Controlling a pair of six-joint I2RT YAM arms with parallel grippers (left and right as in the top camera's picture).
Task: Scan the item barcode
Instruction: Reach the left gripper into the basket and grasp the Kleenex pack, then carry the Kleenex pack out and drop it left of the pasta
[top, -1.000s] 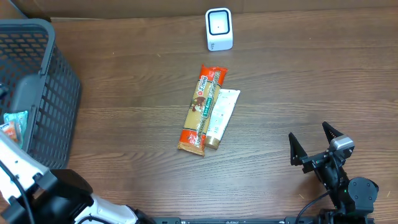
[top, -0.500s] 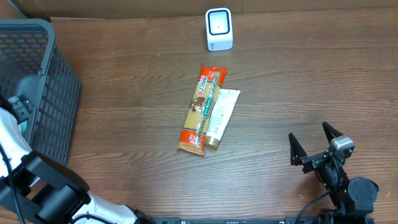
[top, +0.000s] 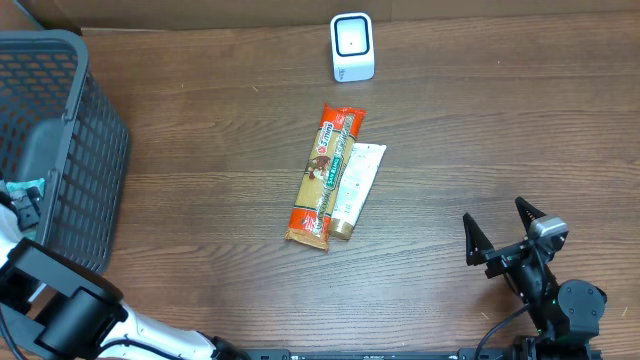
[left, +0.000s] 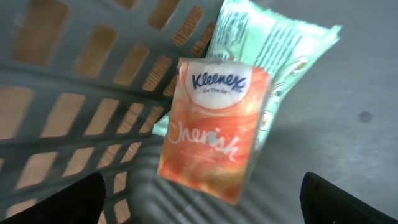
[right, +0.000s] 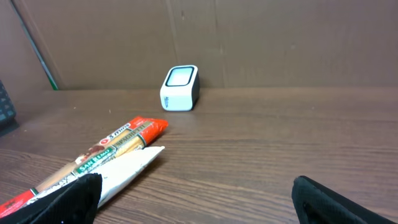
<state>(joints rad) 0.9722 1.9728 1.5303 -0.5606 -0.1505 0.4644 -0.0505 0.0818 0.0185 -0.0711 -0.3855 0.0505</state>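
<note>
Tissue pack (left: 214, 127) in the basket, ready to be grabbed

Far on the left stands the grey basket (top: 90, 150). The tissue pack lies inside it, on top of a green packet (left: 273, 50), with its orange face up. The left gripper (left: 205, 202) hangs right over the pack with its fingers spread wide and nothing between them. I think the job now is to grab the pack. To do that well, the arm should go straight down so one finger lands on each side of the pack. Then it should squeeze softly, because the pack looks squashy. It should keep off the basket wall and not pinch the green packet too. No barcode shows on this face, so the pack may need a turn before it meets the scanner. In the middle of the table (top: 200, 200) lie a pack of dried noodles and a white tube (top: 358, 188), side by side and touching. The small white scanner (top: 352, 46) stands behind them, well apart. On the right, the right gripper (top: 494, 210) sits low with its fingers wide open, holding nothing.
</note>
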